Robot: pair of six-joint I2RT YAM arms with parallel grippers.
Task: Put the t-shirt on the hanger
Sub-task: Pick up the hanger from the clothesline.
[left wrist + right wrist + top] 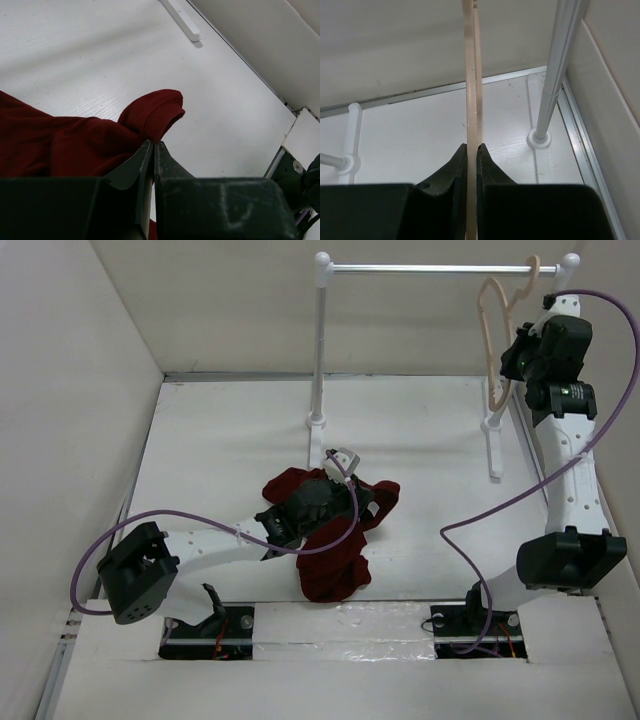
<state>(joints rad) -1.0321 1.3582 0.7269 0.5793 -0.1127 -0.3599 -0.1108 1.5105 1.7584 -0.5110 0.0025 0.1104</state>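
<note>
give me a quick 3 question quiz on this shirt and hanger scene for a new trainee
1. True or false: the hanger has its hook over the white rail.
2. What is the left pincer shut on?
A. the t-shirt
B. the hanger
C. nothing
3. Fill in: the hanger's thin bar is clamped by the ____ pincer.

Key: 1 true; 2 A; 3 right, the right pincer is shut on the bar.
</note>
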